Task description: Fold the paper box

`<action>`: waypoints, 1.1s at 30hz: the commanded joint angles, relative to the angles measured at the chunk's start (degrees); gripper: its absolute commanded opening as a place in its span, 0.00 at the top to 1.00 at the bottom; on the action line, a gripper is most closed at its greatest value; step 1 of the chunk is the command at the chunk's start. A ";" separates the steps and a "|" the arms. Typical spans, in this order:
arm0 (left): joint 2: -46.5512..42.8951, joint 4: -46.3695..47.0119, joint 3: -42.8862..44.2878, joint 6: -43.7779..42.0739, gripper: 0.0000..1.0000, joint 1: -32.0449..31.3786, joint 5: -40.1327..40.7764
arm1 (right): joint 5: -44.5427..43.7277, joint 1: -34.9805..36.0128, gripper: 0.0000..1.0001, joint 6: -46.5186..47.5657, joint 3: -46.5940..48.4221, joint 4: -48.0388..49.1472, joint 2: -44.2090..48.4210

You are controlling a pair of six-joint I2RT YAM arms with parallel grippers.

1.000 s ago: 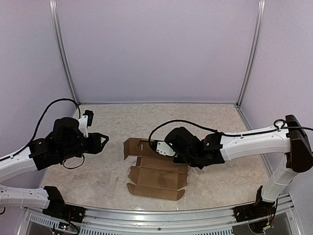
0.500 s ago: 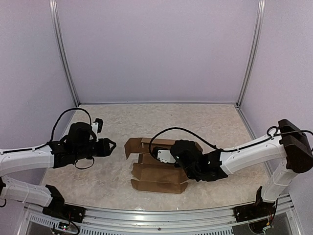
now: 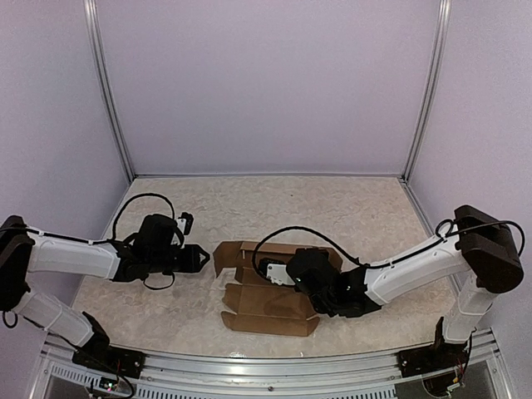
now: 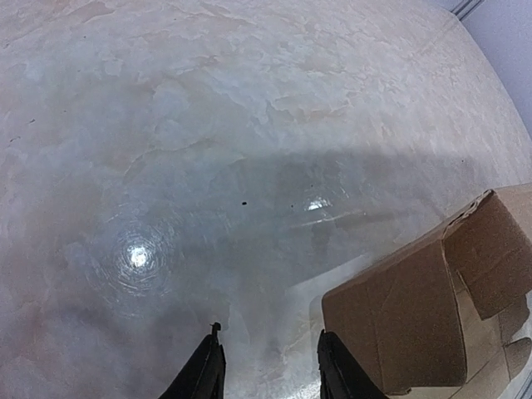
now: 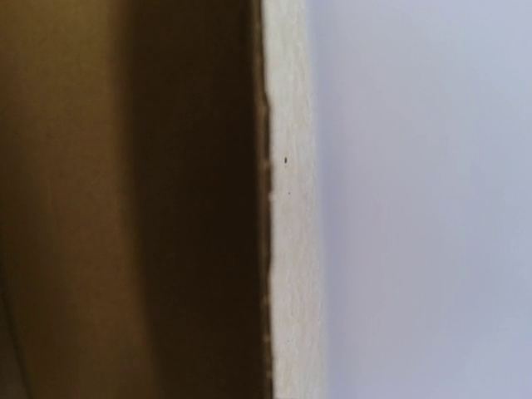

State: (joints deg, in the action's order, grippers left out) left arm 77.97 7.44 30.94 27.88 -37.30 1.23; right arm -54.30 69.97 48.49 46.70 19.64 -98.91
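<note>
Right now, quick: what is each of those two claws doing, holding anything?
Left gripper: jaws open, empty, just beside the paper box.
Right gripper: cannot be told; its jaws are hidden against the box.

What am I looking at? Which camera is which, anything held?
Two robot arms bolted at the near edge of a table. One picture looks down from above and behind; the other two come from a camera on each wrist. A brown cardboard box, partly folded, lies between the arms. The left hand is open and empty, beside the box's left flap. The right hand is down at the box; its camera shows mostly cardboard up close, so I can't tell whether it grips.
</note>
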 commanded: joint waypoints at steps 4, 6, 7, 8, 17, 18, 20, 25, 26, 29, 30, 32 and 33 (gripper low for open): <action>4.46 5.21 2.72 -2.65 0.63 0.38 -5.88 | -0.71 0.59 1.00 -1.41 -1.12 2.28 -1.36; 6.09 6.35 3.13 -3.17 0.63 0.38 -7.00 | -0.52 0.56 1.00 -1.53 -1.08 2.46 -1.38; 6.63 6.88 3.35 -3.41 0.63 0.38 -7.47 | -0.46 0.52 1.00 -1.55 -1.01 2.50 -1.44; 7.36 7.22 3.65 -3.76 0.63 0.38 -7.94 | -0.45 0.51 1.00 -1.56 -1.00 2.55 -1.45; 10.13 8.64 4.32 -5.67 0.64 0.18 -11.04 | -0.62 0.53 1.00 -2.15 -0.82 2.09 -2.70; 10.10 8.52 4.31 -5.84 0.65 0.06 -11.14 | -0.63 0.51 1.00 -2.23 -0.82 2.04 -2.88; 9.65 8.38 4.15 -6.14 0.64 -0.32 -11.17 | -0.71 0.58 1.00 -2.32 -0.74 1.94 -3.26; 8.51 8.29 3.89 -6.51 0.65 -1.85 -10.89 | -0.81 0.54 1.00 -2.64 -0.34 1.57 -3.74; 8.30 8.29 3.87 -6.64 0.65 -2.23 -10.63 | -0.85 0.54 1.00 -2.65 -0.25 1.52 -3.74; 8.14 8.29 3.95 -7.19 0.66 -3.38 -10.30 | -0.87 0.55 1.00 -2.63 0.01 1.57 -3.83; 8.22 8.27 4.03 -7.33 0.66 -3.70 -10.33 | -0.95 0.54 1.00 -2.61 0.05 1.55 -3.87; 8.37 8.29 4.04 -7.56 0.66 -4.19 -10.43 | -1.20 0.51 1.00 -2.61 0.27 1.48 -3.92; 8.41 8.43 3.98 -7.61 0.66 -4.33 -10.57 | -1.30 0.54 1.00 -2.61 0.32 1.46 -3.92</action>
State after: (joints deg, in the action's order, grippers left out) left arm 87.05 15.03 34.26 21.82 -40.71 -8.82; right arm -54.37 69.97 46.89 46.41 20.91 -101.62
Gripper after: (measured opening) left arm 0.344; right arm 0.005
